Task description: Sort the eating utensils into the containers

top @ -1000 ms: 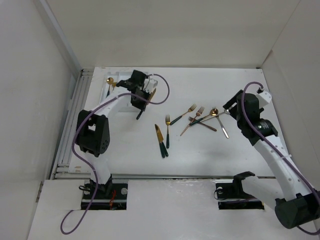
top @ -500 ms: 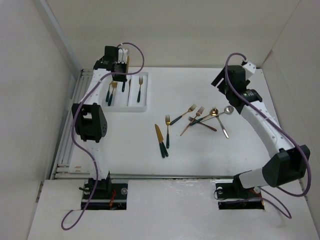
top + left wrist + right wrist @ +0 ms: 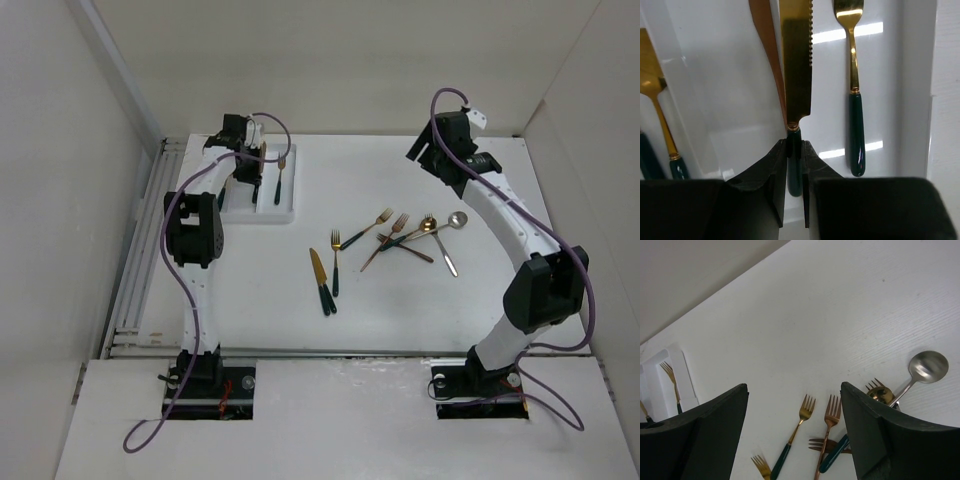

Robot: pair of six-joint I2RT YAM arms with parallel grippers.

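Observation:
My left gripper (image 3: 794, 146) is shut on the dark green handle of a gold knife (image 3: 796, 60), held above the white tray (image 3: 917, 100) next to a copper knife (image 3: 769, 50). In the tray lie a gold fork (image 3: 855, 95) on the right and a gold spoon (image 3: 654, 85) on the left. From above, the left gripper (image 3: 251, 152) hangs over the tray's (image 3: 286, 212) far end. My right gripper (image 3: 794, 390) is open and empty, raised near the back of the table (image 3: 428, 152). Below it lie loose forks (image 3: 789, 446) and a silver spoon (image 3: 926, 365).
A crossed pile of forks and spoons (image 3: 410, 236) lies right of the table's centre. Two knives (image 3: 321, 278) and a fork (image 3: 336, 262) lie side by side near the middle. White walls close in the back and both sides.
The left arm carried the knife from beside the tray to its far end. The right arm swung from the right side up toward the back of the table, still open.

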